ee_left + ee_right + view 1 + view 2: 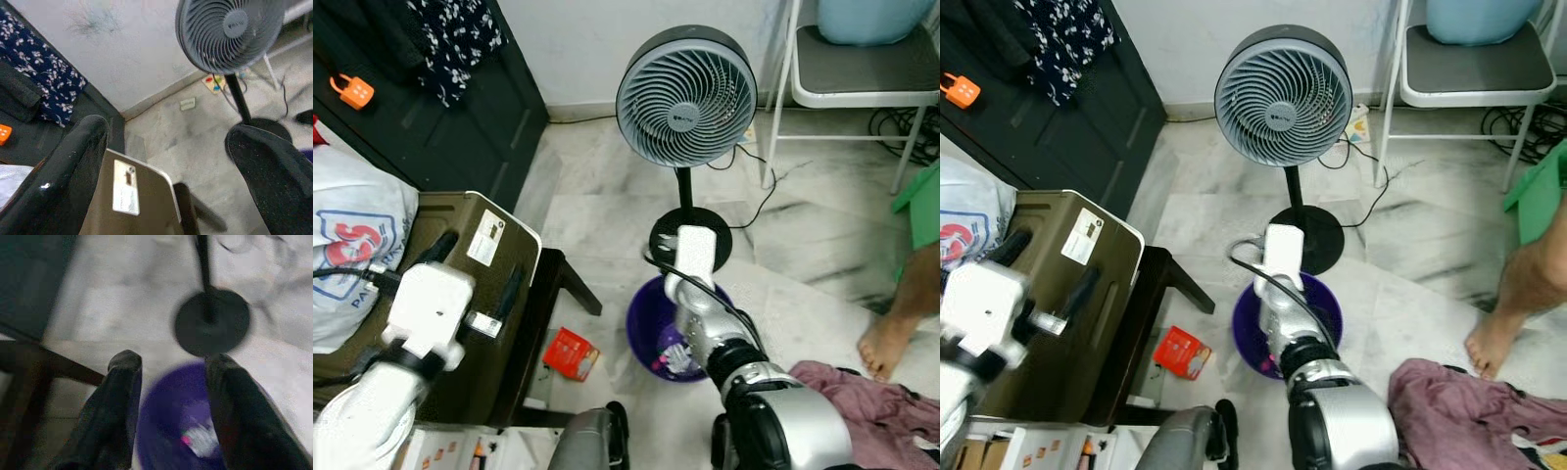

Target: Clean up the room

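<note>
Right wrist view: the right hand (168,406) is hovering open, empty, over the round purple plastic bin (651,328) at lower centre; seemingly light, rigid, best gripped at its rim.

We can read little here. The white sack (352,245) at the left carries large red and blue letters, something like "SS" above a line starting "PA", cut off by the fold. The fan (685,95) has a small brand badge at its hub, too small for us to read. The white sticker (487,238) on the brown case (460,304) bears print that we cannot make out.
</note>
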Robot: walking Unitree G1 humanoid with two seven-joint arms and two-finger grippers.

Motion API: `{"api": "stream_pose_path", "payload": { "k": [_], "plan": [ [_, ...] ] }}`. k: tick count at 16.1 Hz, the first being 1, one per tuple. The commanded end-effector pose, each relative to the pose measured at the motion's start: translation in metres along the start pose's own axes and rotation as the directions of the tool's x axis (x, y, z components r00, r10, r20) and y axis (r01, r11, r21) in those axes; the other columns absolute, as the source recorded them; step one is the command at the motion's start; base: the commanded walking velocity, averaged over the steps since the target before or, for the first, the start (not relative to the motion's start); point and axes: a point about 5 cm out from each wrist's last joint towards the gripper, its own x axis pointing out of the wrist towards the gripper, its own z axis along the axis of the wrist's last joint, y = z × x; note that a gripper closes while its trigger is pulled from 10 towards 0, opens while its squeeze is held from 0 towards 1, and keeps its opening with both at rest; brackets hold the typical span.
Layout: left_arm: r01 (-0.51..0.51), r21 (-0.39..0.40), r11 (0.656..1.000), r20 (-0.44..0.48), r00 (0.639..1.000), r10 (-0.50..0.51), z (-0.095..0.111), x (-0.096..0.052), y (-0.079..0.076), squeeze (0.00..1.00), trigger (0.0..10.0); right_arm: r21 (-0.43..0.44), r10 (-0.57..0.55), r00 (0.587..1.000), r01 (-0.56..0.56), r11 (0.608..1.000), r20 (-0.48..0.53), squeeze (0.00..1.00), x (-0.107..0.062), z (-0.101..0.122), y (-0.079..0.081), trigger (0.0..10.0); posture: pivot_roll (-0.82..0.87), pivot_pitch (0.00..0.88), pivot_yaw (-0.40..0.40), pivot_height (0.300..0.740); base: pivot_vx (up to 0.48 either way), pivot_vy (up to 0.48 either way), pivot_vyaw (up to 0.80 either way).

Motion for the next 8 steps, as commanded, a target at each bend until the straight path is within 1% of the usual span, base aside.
{"api": "stream_pose_path", "payload": {
  "k": [1,2,3,4,5,6,7,8],
  "plan": [
    [-0.053,-0.015,0.998,-0.030,0.998,0.053,-0.008,0.004,0.001,0.00,10.0,-0.029,0.152,0.987,-0.151,0.988,0.057,1.00,-0.005,0.012,0.024,10.0,0.14,0.146,0.158,0.740,0.000,0.000,0.00],
    [-0.083,-0.026,0.996,-0.018,0.996,0.082,-0.009,0.010,-0.001,0.00,10.0,-0.043,0.226,0.970,-0.223,0.974,0.085,1.00,-0.011,0.015,0.028,10.0,0.11,0.123,0.138,0.740,0.000,0.000,0.00],
    [-0.096,-0.025,0.995,-0.012,0.995,0.096,-0.009,0.013,-0.002,0.00,10.0,-0.040,0.254,0.963,-0.251,0.967,0.091,1.00,-0.014,0.016,0.029,10.0,0.10,0.117,0.133,0.740,0.000,0.000,0.00],
    [-0.108,-0.039,0.993,0.000,0.994,0.108,-0.011,0.020,-0.005,0.00,10.0,-0.076,0.305,0.945,-0.297,0.952,0.122,1.00,-0.022,0.018,0.027,10.0,0.07,0.099,0.119,0.740,0.000,0.000,0.00],
    [-0.115,-0.044,0.992,0.010,0.993,0.115,-0.013,0.026,-0.007,0.00,10.0,-0.102,0.325,0.936,-0.312,0.944,0.137,1.00,-0.026,0.018,0.022,10.0,0.03,0.082,0.105,0.740,0.000,0.000,0.00],
    [-0.118,-0.077,0.990,0.051,0.991,0.122,-0.010,0.039,-0.011,0.00,10.0,-0.175,0.347,0.917,-0.316,0.933,0.195,1.00,-0.043,0.023,0.005,10.0,-0.01,0.042,0.085,0.740,0.000,0.000,0.00],
    [-0.118,-0.092,0.989,0.075,0.989,0.125,-0.010,0.051,-0.015,0.00,10.0,-0.217,0.368,0.902,-0.322,0.922,0.225,1.00,-0.056,0.025,-0.010,10.0,-0.05,0.035,0.082,0.740,0.000,0.000,0.00],
    [-0.123,-0.089,0.988,0.082,0.988,0.130,-0.011,0.056,-0.017,0.00,10.0,-0.238,0.372,0.899,-0.318,0.918,0.233,1.00,-0.062,0.023,-0.019,10.0,-0.06,0.011,0.076,0.740,0.000,0.000,0.00]
  ]
}}
